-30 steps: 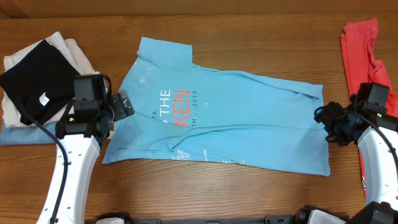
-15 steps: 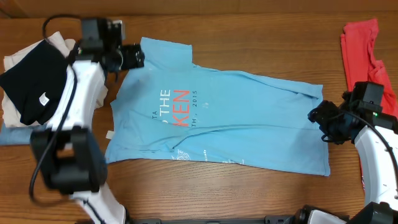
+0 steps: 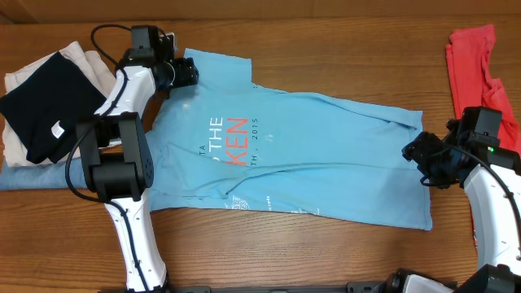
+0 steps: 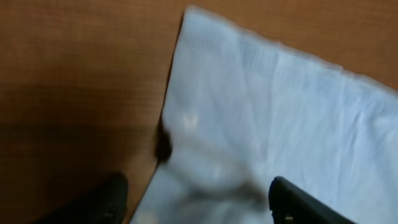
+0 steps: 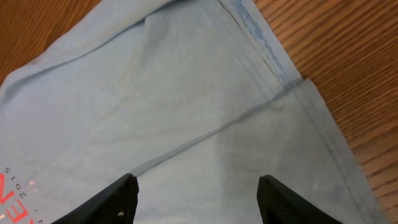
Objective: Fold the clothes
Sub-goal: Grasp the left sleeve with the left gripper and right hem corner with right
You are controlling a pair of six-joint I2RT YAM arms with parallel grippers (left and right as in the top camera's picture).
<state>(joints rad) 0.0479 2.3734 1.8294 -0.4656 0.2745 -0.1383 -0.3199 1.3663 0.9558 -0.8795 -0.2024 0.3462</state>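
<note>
Wooden table (image 3: 326,244), brown grain, w/ a light blue tee (image 3: 326,155) spread flat across the middle. The neck end is toward the left, the hem toward the right, and the red/white chest lettering faces up. We see a coral-red tee (image 3: 475,57) bunched at the far right edge, well apart from the blue one and partly behind the R arm. At far left sits a stack: a black garment (image 3: 41,102) on top of beige cloth (image 3: 89,61).

L gripper (image 3: 186,73) sits at the blue tee's upper-left corner, right at the sleeve edge. The left wrist view is blurry, but we make out its two dark fingers (image 4: 109,199) spread apart low in frame. Pale fabric lies between and beyond them, and the cloth's edge runs up from beside the left finger, w/ bare wood to its left. We can't tell whether the tips touch the cloth; nothing is pinched.

R gripper (image 3: 417,153) is at the tee's right-hand hem, approx. mid-height. In the right wrist view its fingers (image 5: 118,199) stand wide apart over blue fabric, w/ a seam line running diagonally between them. The stitched hem lies off to the right, next to bare wood. It isn't clamped on anything.
</note>
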